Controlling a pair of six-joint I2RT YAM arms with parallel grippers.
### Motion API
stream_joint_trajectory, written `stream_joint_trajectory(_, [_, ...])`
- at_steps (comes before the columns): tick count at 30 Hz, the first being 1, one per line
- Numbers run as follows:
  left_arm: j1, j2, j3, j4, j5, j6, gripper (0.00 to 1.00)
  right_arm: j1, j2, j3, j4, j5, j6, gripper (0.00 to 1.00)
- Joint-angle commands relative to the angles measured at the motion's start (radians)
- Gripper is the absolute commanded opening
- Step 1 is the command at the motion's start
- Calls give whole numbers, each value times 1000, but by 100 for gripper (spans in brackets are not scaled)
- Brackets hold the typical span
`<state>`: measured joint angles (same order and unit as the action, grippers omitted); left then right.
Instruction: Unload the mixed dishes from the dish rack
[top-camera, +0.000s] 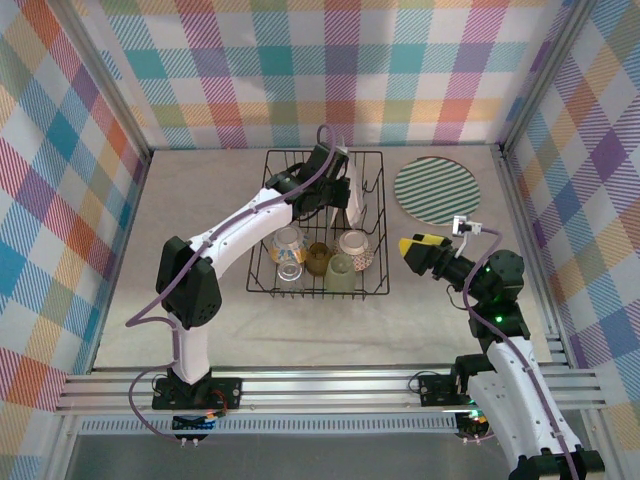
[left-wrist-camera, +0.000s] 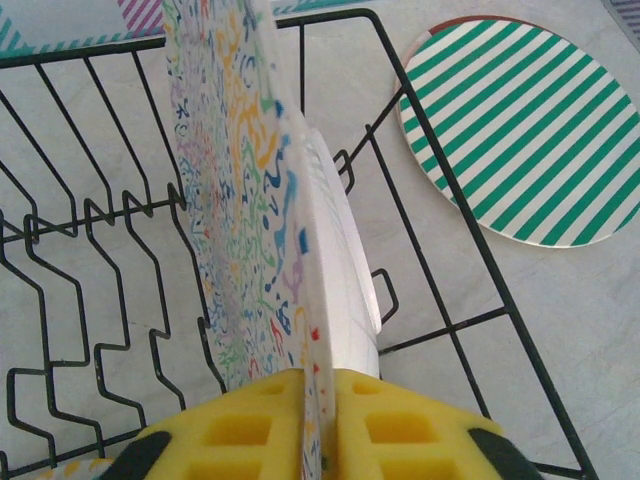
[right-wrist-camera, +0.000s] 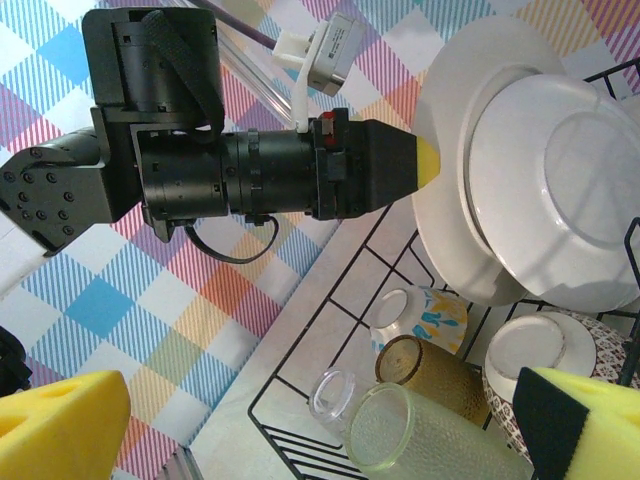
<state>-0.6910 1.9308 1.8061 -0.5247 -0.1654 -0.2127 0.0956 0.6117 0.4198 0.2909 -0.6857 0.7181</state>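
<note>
Plaid fabric walls on three sides, aluminium frame rails along the near edge, pale beige tabletop between.

Mid-table, toward the far wall: the black wire dish rack. Reaching over it from the near left, the white-and-black left arm; bent at the near right, the right arm.

Upright in the rack's far right dividers: a large squiggle-patterned plate, standing on edge, edge line running near to far, coloured face turned left, plain white underside with foot ring turned right.

Flat on the tabletop just right of the rack, close to the far wall: a green-striped plate, clear of the wires.

Clamped on the patterned plate's top rim: the left gripper, a yellow pad pressed against each face.

Beside the rack's right side, aimed left at it: the right gripper, jaws spread wide, holding nothing.

Crowded along the rack's near end: a patterned bowl with foot ring showing, a pale-green cup, an amber cup, a clear cup.
</note>
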Motion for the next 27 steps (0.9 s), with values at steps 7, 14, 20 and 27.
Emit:
stream_joint_trajectory(7, [8, 10, 42, -20, 12, -9, 0, 15, -19, 0, 4, 20, -32, 99])
stream_joint_trajectory(14, [9, -29, 46, -14, 33, -27, 0, 21, -22, 2, -1, 23, -39, 99])
stream_joint_trajectory(20, [8, -74, 40, -15, 25, -42, 0, 26, -25, 2, -6, 29, -43, 99])
stream_joint_trajectory(27, [10, -123, 17, -5, 19, -62, 0, 30, -23, 2, -10, 35, -49, 99])
